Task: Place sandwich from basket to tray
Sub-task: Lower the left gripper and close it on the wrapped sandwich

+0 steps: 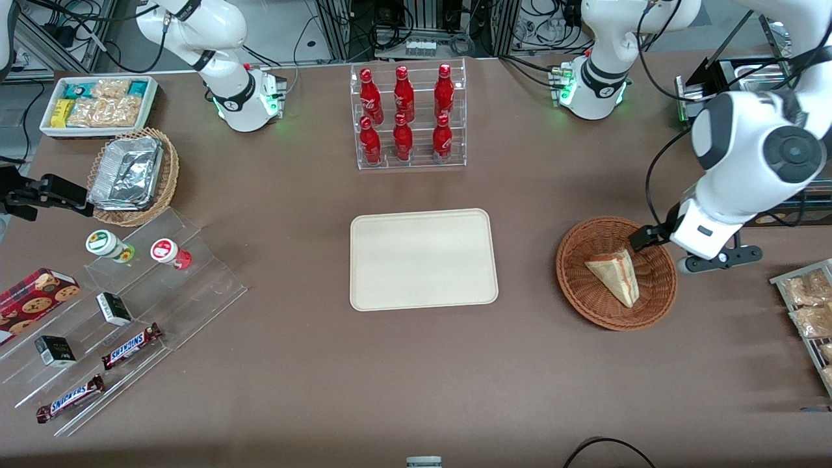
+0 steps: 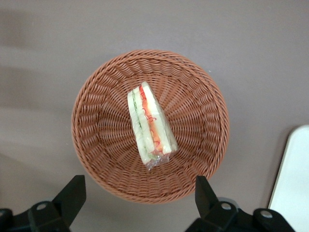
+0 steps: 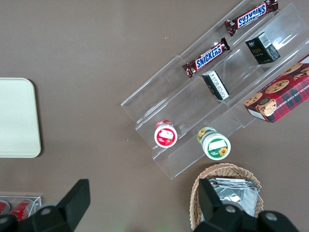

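hand (image 2: 137,198) wide open, empty | above basket (image 2: 96,145) | sandwich (image 2: 150,124) in basket, untouched

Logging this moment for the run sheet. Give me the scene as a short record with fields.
sandwich: lying in the basket, wrapped, filling edge up
basket: on the table, beside the tray, toward the working arm's end
tray: bare, mid-table, nearer the front camera than the bottle rack
pincer: open, above the basket, apart from the sandwich
task state: sandwich not yet picked up
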Motion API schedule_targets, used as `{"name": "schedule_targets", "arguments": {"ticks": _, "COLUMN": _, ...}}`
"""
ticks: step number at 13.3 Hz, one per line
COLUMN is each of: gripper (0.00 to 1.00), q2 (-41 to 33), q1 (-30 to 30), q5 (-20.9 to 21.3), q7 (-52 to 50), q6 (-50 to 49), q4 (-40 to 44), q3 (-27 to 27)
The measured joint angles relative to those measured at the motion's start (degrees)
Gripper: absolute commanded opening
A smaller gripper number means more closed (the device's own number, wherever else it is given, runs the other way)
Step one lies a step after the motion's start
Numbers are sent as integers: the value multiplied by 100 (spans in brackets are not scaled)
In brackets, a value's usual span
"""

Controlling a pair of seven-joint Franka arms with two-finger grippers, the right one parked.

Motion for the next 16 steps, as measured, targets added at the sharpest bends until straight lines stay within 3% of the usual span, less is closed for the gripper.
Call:
{"name": "schedule_targets", "arguments": {"ticks": 5, "gripper": 100, "q2": 61, "q1": -81, "q5": -3, "q7": -976, "q6": 1103, "q4": -942, "q3": -5}}
{"name": "schedule_targets", "arguments": {"ticks": 16, "gripper": 100, "q2": 759, "q1": -80, "q5": -2, "q7": -1322, "q6": 2096, "q4": -1342, "q3": -1}}
